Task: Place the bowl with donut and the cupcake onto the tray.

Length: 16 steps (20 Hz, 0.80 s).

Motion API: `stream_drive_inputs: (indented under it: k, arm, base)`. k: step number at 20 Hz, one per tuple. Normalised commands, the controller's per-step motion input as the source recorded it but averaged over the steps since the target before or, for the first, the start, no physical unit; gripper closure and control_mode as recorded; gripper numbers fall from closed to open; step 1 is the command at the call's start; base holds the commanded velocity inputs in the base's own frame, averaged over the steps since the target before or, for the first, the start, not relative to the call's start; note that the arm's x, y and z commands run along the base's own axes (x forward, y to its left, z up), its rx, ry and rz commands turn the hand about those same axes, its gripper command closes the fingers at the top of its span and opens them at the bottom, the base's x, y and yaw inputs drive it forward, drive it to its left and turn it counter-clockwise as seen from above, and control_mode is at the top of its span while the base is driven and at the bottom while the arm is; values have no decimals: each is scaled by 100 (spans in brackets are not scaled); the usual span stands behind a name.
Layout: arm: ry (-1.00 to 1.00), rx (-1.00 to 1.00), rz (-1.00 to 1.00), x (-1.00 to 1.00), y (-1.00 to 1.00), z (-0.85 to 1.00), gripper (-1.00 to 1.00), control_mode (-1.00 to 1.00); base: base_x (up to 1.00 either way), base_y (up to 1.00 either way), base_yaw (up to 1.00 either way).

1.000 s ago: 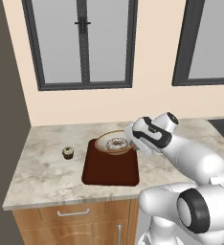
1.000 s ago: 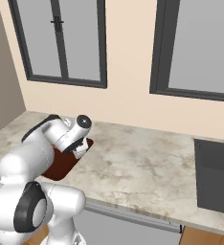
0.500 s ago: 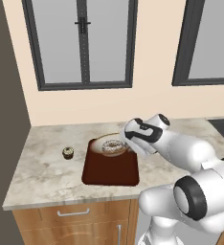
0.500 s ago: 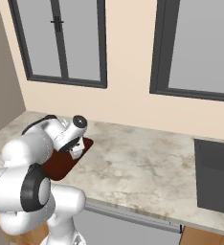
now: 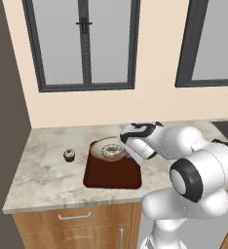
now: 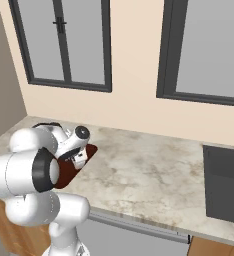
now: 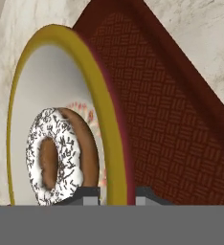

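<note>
Now sitting flat near the counter's front edge, tray, dark reddish-brown, crosshatched. Resting at its 12 o'clock end, partly over the rim, bowl, cream inside, golden-edged, carrying the speckled donut. Pinching that rim at 3 o'clock, gripper, nearly closed, likely mid-placement. Waiting at the tray's 10 o'clock, cupcake.
</note>
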Motion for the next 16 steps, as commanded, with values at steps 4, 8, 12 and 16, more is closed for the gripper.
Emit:
stream_drive_inputs:
  k: [4,8,12,16]
  arm:
    - [0,0,-2,4,3,-33,100,-100]
    - [0,0,0,-3,0,0,100,-100]
    - [0,0,0,-1,0,0,100,-100]
    - [0,0,0,0,-1,0,100,-100]
  base:
    - [0,0,0]
    - [0,0,0]
    - [0,0,0]
    - [0,0,0]
